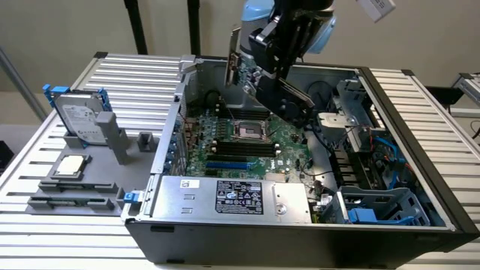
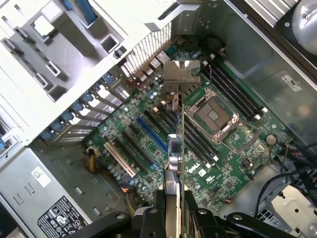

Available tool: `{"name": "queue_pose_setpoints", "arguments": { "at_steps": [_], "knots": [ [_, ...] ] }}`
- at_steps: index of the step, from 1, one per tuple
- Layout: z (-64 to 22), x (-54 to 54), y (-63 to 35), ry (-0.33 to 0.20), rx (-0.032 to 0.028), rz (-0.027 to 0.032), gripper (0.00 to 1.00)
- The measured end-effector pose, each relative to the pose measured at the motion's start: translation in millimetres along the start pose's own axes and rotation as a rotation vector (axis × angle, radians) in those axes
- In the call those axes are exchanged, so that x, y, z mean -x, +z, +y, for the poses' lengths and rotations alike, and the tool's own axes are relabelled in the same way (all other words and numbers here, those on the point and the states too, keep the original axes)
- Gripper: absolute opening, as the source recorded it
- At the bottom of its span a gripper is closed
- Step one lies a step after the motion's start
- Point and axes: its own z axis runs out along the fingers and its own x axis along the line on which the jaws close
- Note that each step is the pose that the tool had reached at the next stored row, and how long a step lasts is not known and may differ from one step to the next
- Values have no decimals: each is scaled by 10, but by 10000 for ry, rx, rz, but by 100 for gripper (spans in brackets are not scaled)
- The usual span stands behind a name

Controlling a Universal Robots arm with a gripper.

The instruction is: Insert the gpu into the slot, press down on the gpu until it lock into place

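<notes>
Wrist view: gpu clamped, clear of slot

Seen edge-on: gpu (image 2: 175, 148) as a thin green card, bent silver end bracket at far end, close to the rear grille of the computer case (image 2: 148, 47). Gripper (image 2: 174, 214) closed on the near end, one finger on each face. From exterior view: gpu (image 1: 245, 70) held upright by gripper (image 1: 267, 61) above the open case (image 1: 420, 140), green face and silver bracket showing. Bright-blue slot (image 1: 227, 166) (image 2: 151, 135) on motherboard (image 1: 259, 147) well below, card not seated.
</notes>
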Motion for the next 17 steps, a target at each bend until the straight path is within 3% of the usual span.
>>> {"name": "queue_pose_setpoints", "arguments": {
  "at_steps": [17],
  "knots": [
    [-3, 1, 37, -3086, -128, 135, 26]
  ]
}}
